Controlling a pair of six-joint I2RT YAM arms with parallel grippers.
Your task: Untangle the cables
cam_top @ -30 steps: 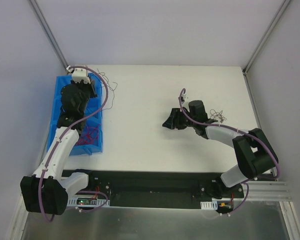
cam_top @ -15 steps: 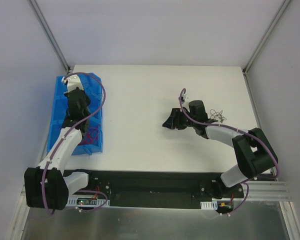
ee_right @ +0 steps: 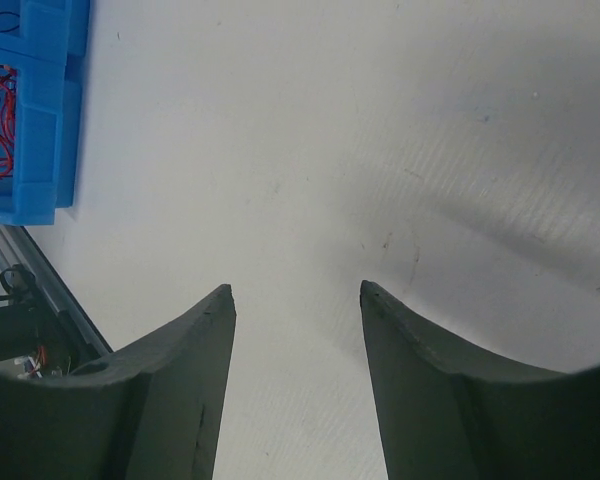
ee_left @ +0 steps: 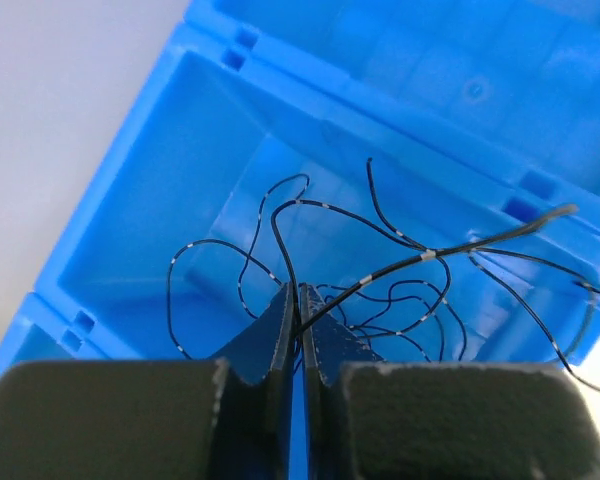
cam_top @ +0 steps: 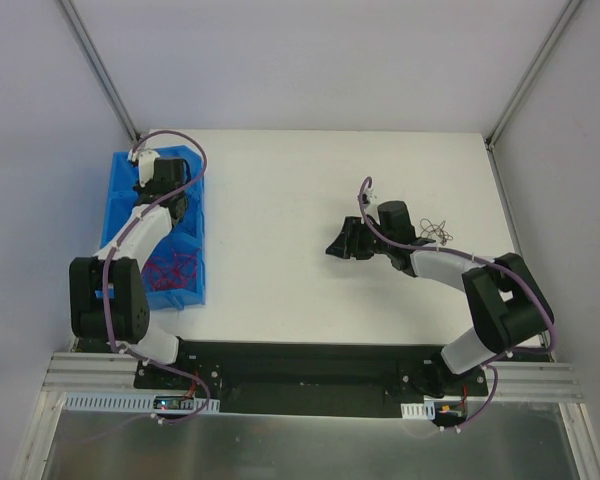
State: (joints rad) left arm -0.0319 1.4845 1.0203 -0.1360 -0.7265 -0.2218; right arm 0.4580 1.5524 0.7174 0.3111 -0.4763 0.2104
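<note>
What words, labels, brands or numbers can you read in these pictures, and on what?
None can be read: the blue bin, the black wires and the table bear no visible text. The small circuit board at the table's near edge is too small to read.

L pincer (ee_left: 297, 296) pinched tight, L arm (cam_top: 140, 228) stretched fwd, R pincer (ee_right: 296, 292) spread, R arm (cam_top: 445, 268) bent

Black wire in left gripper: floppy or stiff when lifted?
Probably springy, not limp: the black wire holds open loops, one end sticking out straight. Likely very light, being hair-thin. Crossing loops may snag each other; the shut left gripper pinches it at one spot over the blue bin.
</note>
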